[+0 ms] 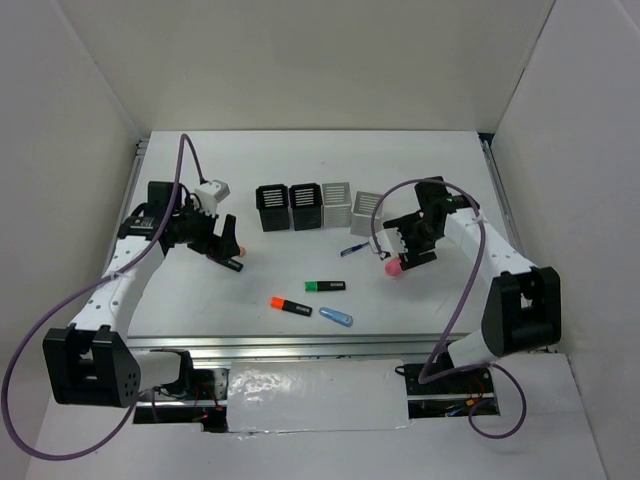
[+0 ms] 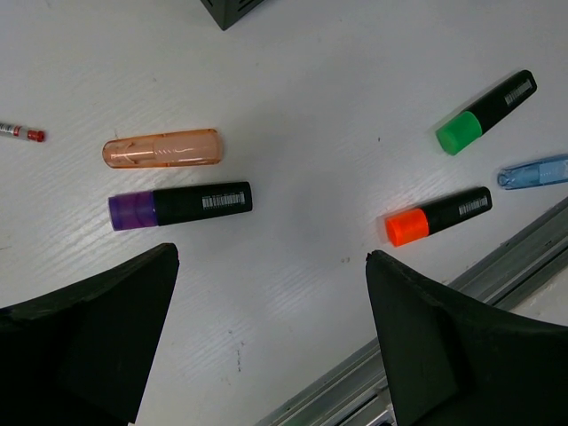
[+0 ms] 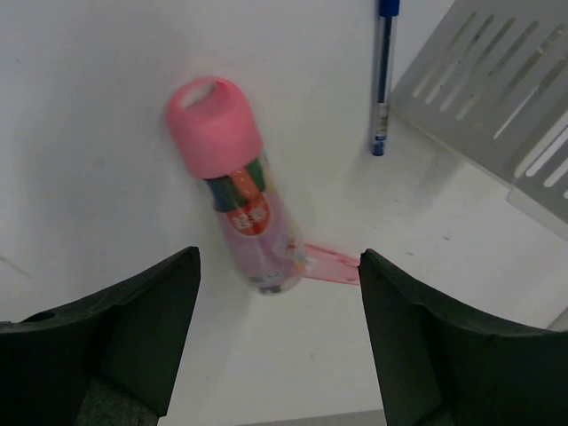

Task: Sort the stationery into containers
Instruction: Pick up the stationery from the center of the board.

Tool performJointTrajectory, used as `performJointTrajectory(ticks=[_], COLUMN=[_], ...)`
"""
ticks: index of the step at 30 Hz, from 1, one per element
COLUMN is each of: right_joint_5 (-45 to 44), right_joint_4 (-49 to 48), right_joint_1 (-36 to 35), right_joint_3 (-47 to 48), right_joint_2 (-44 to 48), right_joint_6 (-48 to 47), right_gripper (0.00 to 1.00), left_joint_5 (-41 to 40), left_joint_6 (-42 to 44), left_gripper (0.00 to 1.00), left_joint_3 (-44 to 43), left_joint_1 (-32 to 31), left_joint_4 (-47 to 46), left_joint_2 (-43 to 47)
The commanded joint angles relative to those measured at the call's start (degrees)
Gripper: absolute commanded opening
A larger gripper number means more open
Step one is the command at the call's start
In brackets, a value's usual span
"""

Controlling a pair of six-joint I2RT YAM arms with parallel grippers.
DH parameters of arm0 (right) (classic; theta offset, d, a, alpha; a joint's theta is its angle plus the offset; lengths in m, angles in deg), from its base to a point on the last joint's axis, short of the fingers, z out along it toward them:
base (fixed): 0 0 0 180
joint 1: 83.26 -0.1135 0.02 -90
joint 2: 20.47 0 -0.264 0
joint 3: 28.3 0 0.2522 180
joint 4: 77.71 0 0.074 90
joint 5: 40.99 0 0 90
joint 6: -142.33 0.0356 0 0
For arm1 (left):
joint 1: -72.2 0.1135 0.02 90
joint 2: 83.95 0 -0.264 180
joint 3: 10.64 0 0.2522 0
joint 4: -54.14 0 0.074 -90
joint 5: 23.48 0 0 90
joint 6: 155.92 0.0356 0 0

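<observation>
**Both grippers open over markers, nothing lifted**

Nearest me, the two arms reached out from the table's near edge. The left gripper hung with its jaws spread wide and nothing between them. The right gripper was open a little less wide and just as empty.

Further back, two black slatted square pen cups and two light grey slatted square pen cups stood in one row. I could not tell whether any held anything.

Under the right gripper, a pink-capped clear plastic marker tube lay flat on the table. Under the left gripper lay a translucent peach marker and a purple-capped black highlighter, side by side. Nearer the front edge were a green-capped black highlighter, an orange-capped black highlighter and a light blue marker. A thin blue pen lay near the grey cups, and a thin red-tipped pen lay beyond the peach marker.

To my eye this was the approach to a pick, with most of the sorting undone. Next, each gripper would need to come down, close across a barrel, then carry it over a cup.
</observation>
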Motion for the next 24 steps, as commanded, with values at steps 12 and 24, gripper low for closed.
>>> performJointTrajectory(ticks=[12, 24], right_joint_5=[-4.2, -5.5], right_joint_4=[7.8, 3.0], right_joint_1=[2.2, 1.7], right_joint_3=[5.9, 4.0], right_joint_2=[-11.5, -18.4], right_joint_6=[-14.9, -13.6], right_gripper=[0.80, 0.73], left_joint_5=[-1.6, -1.4], left_joint_6=[1.6, 1.4], left_gripper=[0.99, 0.99], left_joint_3=[-1.2, -1.0], left_joint_1=[0.4, 0.5], left_joint_4=[-2.8, -2.8], left_joint_2=[-2.2, -2.7])
